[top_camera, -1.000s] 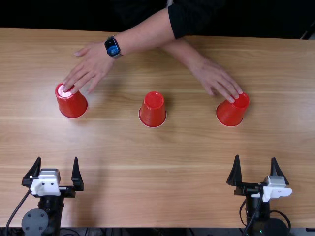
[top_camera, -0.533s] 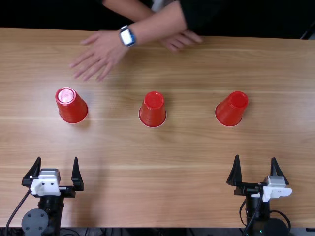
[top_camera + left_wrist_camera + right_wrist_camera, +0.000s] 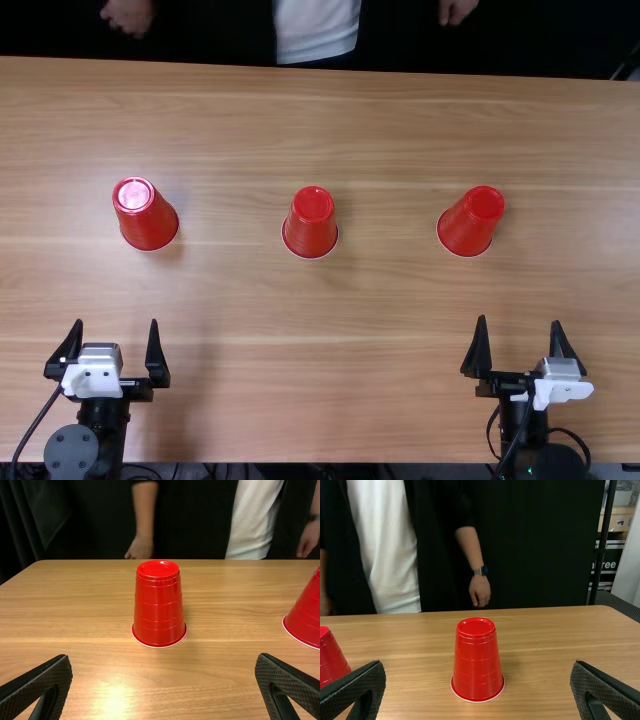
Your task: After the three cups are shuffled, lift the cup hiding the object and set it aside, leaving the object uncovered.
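I see three red cups standing mouth-down in a row across the middle of the table (image 3: 320,120), well apart from one another. The left cup (image 3: 146,215) sits ahead of my left gripper (image 3: 113,342), the right cup (image 3: 472,222) ahead of my right gripper (image 3: 518,342), and the middle cup (image 3: 310,223) lies between the two. Each cup rests flat on its rim with its closed base up. I cannot tell which one covers the object.

Both grippers hang low over the table's near edge, well short of the cups and touching nothing. The left gripper's fingers (image 3: 153,342) are spread wide apart, and so are the right one's (image 3: 480,342).

From the left wrist, the left cup (image 3: 159,605) stands upright in line with the gap between the fingers, with the flank of the middle cup (image 3: 306,617) off to one side. From the right wrist, the right cup (image 3: 477,661) stands the same way, centred on the gap, with the middle cup (image 3: 330,655) at the side
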Available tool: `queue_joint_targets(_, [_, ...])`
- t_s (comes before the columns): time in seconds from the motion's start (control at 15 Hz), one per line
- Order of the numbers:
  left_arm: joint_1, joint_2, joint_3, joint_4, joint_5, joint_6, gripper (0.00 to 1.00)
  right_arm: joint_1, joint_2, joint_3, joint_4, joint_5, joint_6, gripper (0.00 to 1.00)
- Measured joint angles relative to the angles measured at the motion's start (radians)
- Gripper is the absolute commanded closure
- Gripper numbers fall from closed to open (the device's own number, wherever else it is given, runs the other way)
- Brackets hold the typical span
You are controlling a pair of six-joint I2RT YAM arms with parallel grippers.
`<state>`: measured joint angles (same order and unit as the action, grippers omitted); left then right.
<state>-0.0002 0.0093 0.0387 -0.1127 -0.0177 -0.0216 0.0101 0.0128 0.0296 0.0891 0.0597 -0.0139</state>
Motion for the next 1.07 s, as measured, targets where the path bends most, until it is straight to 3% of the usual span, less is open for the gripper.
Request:
queue_joint_targets(0.67, [0.0, 0.0, 0.019, -0.013, -0.001, -0.001, 0.0, 0.0, 0.0, 0.059, -0.021, 0.004, 0.0, 0.0])
queue_joint_targets(0.93, [0.0, 0.027, 0.249, -0.107, -0.002, 0.0, 0.0, -0.011, 0.002, 0.234, -0.13, 0.004, -0.005, 0.0])
queue_joint_targets(1.07, [0.0, 0.181, 0.427, -0.155, -0.005, 0.0, 0.0, -0.011, 0.085, 0.372, -0.164, 0.004, -0.006, 0.0])
